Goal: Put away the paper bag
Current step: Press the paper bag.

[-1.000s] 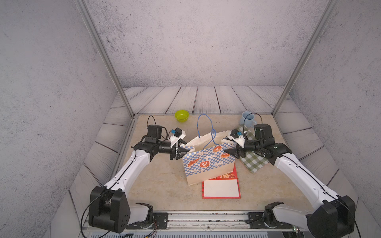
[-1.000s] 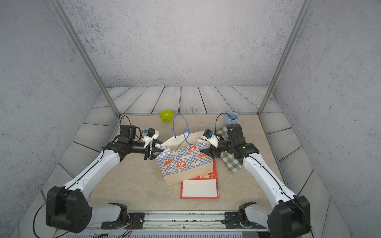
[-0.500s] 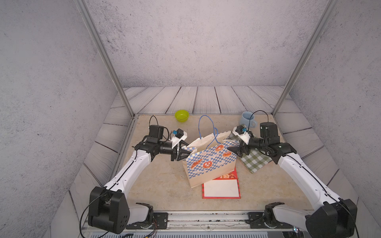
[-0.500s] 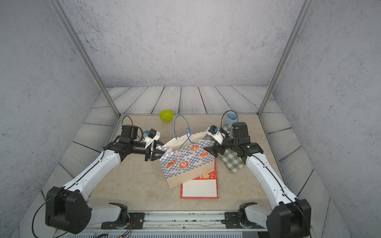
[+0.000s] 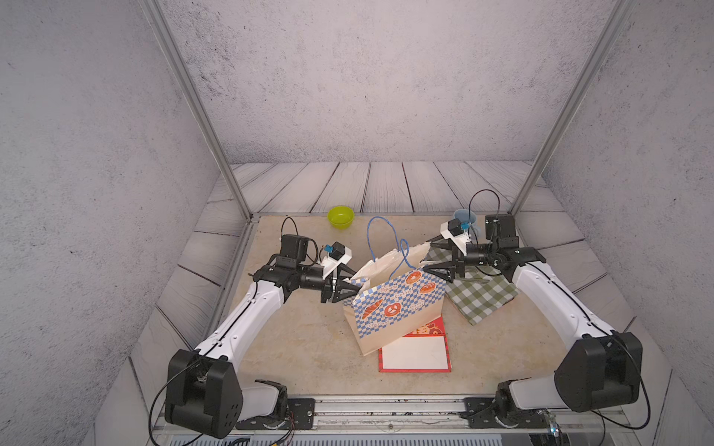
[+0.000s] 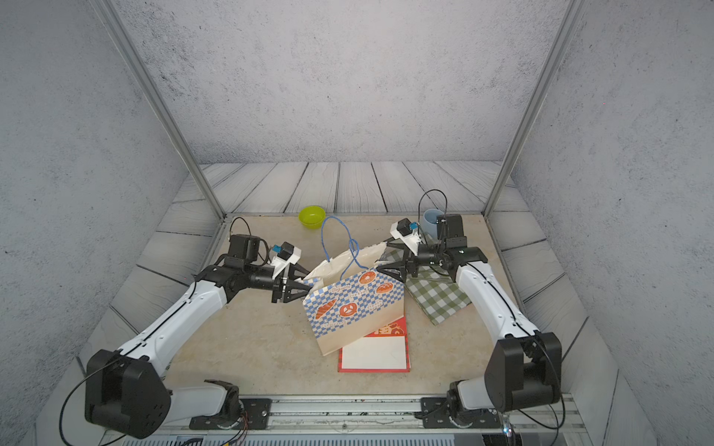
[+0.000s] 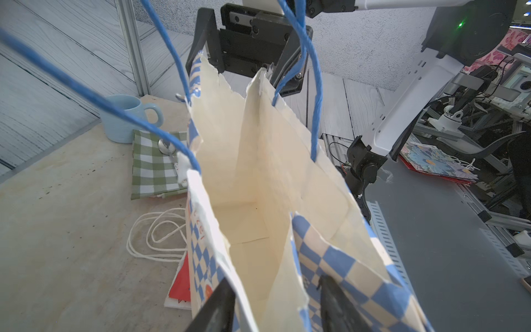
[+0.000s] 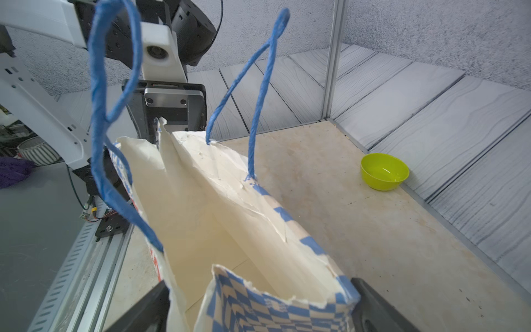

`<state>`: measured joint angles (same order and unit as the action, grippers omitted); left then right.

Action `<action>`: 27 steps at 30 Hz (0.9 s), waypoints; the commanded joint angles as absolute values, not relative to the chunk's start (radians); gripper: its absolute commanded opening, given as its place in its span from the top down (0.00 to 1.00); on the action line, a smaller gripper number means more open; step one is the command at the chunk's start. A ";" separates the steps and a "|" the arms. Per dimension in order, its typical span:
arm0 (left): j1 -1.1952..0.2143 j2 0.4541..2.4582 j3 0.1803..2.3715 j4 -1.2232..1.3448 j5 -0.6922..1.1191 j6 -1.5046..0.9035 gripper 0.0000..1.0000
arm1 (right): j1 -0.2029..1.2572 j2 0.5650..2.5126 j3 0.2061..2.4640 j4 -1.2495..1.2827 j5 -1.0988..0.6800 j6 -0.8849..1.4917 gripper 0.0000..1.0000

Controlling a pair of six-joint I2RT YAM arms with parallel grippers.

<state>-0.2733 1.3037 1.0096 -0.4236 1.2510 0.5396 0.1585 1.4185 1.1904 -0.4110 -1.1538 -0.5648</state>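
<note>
On the table [image 5: 301, 347] the bag [image 5: 402, 305] stands open, one end pinched by the left end effector [image 5: 357, 289], the right end effector [image 5: 427, 255] spread astride the other; flattening seems underway, next calling for gussets pressed inward

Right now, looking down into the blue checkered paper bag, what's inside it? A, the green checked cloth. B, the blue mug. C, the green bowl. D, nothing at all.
D: the left wrist view looks into the paper bag down to its bare cream bottom, while the green bowl, the blue mug and the green checked cloth all sit outside it.
</note>
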 commanded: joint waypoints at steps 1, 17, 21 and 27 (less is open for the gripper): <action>-0.287 1.304 1.041 -0.448 1.279 0.555 0.50 | 0.159 1.430 1.225 -0.472 -1.246 -0.604 0.05; -0.305 1.316 1.061 -0.471 1.287 0.555 0.50 | 0.194 1.430 1.208 -0.526 -1.189 -0.713 0.14; -0.307 1.322 1.070 -0.501 1.288 0.571 0.51 | 0.220 1.433 1.200 -0.485 -1.145 -0.710 0.11; -0.310 1.328 1.083 -0.523 1.287 0.584 0.52 | 0.241 1.459 1.221 -0.488 -1.138 -0.723 0.18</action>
